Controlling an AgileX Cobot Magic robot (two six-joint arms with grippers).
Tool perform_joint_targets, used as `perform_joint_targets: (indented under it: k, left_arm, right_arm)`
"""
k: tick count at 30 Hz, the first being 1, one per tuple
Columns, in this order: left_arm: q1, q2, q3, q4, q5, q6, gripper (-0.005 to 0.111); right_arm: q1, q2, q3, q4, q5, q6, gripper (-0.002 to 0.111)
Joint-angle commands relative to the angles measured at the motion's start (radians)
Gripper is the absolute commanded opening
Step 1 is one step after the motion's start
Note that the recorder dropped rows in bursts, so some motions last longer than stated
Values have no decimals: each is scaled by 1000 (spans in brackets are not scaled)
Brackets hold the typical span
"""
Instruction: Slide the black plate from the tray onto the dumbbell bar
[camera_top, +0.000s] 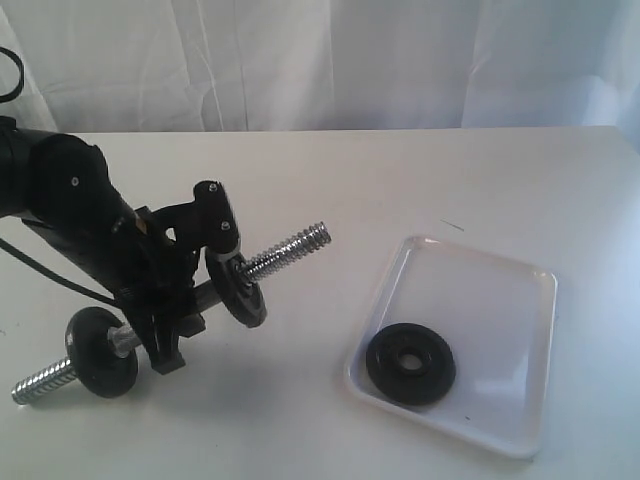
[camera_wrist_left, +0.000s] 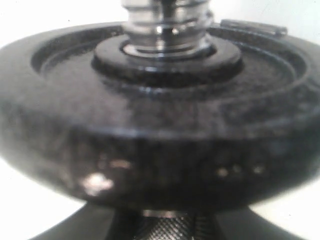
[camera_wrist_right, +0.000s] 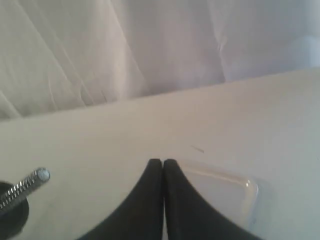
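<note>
Plainly, the right fingers are pressed together at the tips, and nothing is held between them. The left fingers are closed around the middle of the dumbbell bar. The bar is held tilted, with one threaded end raised toward the tray and the other kept low over the tabletop. Two black discs are seated on the bar, a lower disc and an upper disc, one on each side of the grip. The black plate is seen lying flat inside the tray, in the corner nearest the bar. It is well apart from the bar and is touched by neither set of fingers.
</note>
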Motion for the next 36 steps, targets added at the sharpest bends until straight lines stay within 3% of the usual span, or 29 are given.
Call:
perform_joint_targets:
  k: [1,7,15,17,18,19,20,21,22,23,36]
  left_arm:
    - [0,-54,-25,-59,-49,-15,0]
    - [0,-19,-25,-64,-51,-13,0]
    - [0,-17,-25,-77,-51,14,0]
    - [0,-17,-25,-93,-54,14,0]
    - [0,-17,-25,-98,-55,14,0]
    - [0,-17,-25,-98,-55,14,0]
    - [0,-17,-25,-101,-55,14,0]
    - [0,-17,-25,-101,-55,14,0]
    - [0,-17,-25,-101,-53,14,0]
    - [0,-17,-25,-101,-49,14,0]
    - [0,-17,-25,-101,-48,14,0]
  right_arm:
    - [82,281,-181,-2,162,-155,0]
    - [213,637,-380,-2,303,-318,0]
    - [279,975,-466,-2,247,-438,5]
    - [279,1044,-485,-2,247,-471,16]
    - [279,1071,-499,-2,249,-473,30]
    - [279,1075,-506,4,249,-473,37]
    - [279,1087,-518,17,257,-473,56]
    - [279,1092,-522,17,265,-473,64]
    - [279,1102,-523,17,277,-473,79]
    - [279,1116,-523,17,281,-473,86]
    - [279,1177,-545,159,297,-471,88]
